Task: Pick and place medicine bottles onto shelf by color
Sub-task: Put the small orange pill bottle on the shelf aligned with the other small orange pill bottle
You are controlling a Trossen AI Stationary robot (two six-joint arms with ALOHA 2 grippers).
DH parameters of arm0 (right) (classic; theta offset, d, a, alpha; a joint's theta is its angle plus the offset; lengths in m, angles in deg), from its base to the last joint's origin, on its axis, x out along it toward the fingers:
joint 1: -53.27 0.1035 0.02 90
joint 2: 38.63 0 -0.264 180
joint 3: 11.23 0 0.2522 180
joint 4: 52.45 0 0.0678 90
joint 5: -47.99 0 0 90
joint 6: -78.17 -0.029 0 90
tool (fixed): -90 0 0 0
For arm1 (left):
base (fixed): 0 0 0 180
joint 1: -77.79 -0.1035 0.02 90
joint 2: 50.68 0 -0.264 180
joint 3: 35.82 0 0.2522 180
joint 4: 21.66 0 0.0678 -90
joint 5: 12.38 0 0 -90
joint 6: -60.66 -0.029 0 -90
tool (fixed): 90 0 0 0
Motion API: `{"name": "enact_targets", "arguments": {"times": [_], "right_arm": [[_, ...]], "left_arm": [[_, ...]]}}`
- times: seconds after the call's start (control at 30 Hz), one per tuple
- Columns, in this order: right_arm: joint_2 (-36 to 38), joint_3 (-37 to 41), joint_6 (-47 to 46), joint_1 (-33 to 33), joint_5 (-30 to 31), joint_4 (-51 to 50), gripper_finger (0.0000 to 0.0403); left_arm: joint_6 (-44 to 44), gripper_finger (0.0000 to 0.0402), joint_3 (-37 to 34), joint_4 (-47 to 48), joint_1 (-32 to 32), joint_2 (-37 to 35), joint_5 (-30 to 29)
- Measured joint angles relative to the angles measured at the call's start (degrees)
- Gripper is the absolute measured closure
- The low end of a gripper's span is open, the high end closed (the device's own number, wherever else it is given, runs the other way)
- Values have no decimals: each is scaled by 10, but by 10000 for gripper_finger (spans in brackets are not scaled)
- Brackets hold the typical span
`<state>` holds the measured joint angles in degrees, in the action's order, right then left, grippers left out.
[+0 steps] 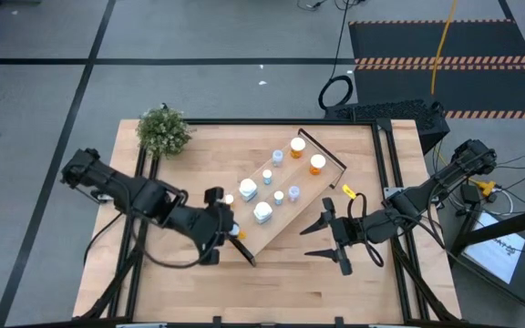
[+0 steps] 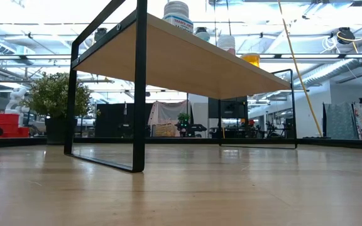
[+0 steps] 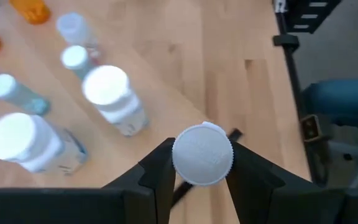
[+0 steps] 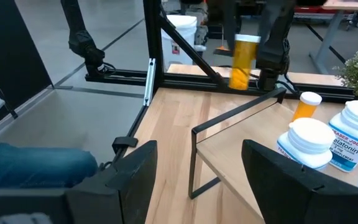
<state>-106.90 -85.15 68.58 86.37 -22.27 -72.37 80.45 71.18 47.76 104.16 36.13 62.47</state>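
The shelf (image 1: 285,219) lies slantwise across the middle of the table, resting on black brackets (image 2: 137,94) at its short ends. Standing on it are three orange bottles (image 1: 297,146), several pale blue ones (image 1: 277,158) and two larger white ones (image 1: 248,190). My left gripper (image 1: 229,228) is at the shelf's near left end, shut on an orange bottle with a white cap (image 4: 244,59). My right gripper (image 1: 315,237) hangs open off the shelf's near right side, with nothing between its fingers (image 4: 135,180). My left gripper pinches the orange bottle at its white cap (image 3: 202,154), one finger (image 3: 160,171) on each side. The fingers slant down from the table's left. The orange body (image 4: 241,71) hangs upright below them, lifted clear beside the shelf's end bracket.
A small green plant (image 1: 164,132) stands at the table's far left corner. A small yellow thing (image 1: 347,191) sits on my right gripper's cable loop, right of the shelf. Black frame rails (image 1: 386,173) run along the table's sides. Bare wood lies along the near edge.
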Motion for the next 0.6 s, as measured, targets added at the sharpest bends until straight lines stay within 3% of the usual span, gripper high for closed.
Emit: {"name": "enact_targets", "arguments": {"times": [0.27, 0.6], "right_arm": [[0, 0, 2, -1, 58, 1, 206], [0, 0, 5, -1, 60, 0, 282]], "left_arm": [[-21, 273, 1, 14, -38, 2, 3], [-1, 273, -9, 40, -29, 4, -14]]}}
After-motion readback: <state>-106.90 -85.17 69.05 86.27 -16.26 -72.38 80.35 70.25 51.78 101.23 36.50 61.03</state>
